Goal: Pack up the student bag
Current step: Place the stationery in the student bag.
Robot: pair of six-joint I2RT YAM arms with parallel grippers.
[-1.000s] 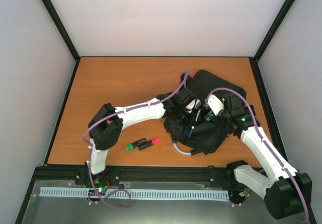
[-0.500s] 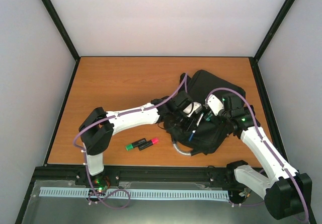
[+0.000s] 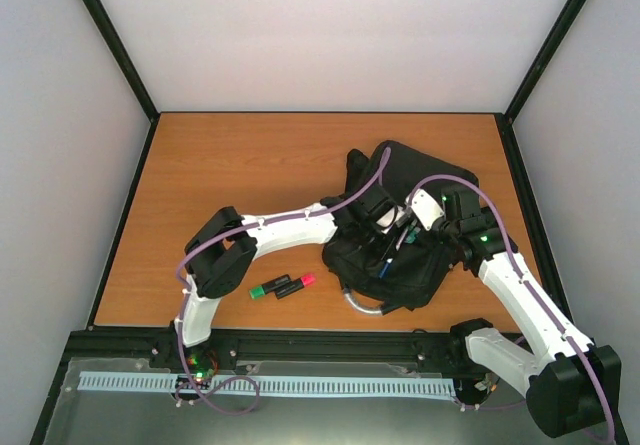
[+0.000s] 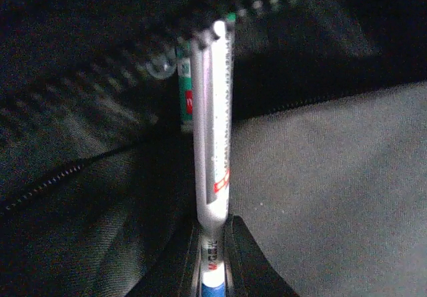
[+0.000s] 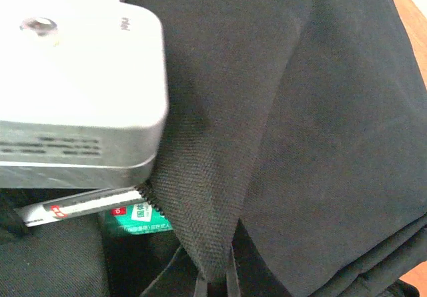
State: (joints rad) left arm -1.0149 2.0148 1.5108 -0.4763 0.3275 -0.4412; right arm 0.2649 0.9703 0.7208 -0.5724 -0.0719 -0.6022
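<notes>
The black student bag [image 3: 425,270] lies at the right of the table with its zip opening pulled apart. My left gripper [image 3: 390,237] is at that opening, shut on a white marker [image 4: 212,130] with a blue end. The marker points into the dark inside of the bag, past the zip teeth [image 4: 267,5]. A green packet [image 4: 185,91] lies inside. My right gripper [image 3: 424,217] is shut on the bag's fabric edge [image 5: 200,203] beside the zip and holds it up. In the right wrist view the left gripper's white body [image 5: 73,77] fills the upper left.
A green highlighter [image 3: 264,289] and a pink highlighter [image 3: 298,283] lie side by side on the wooden table [image 3: 230,175], left of the bag. The bag's grey loop handle [image 3: 360,303] sticks out toward the near edge. Black frame posts and white walls enclose the table.
My left arm's elbow has swung left and back right, and the wrist has shifted slightly right over the bag's opening with the marker. The right arm has barely moved.
</notes>
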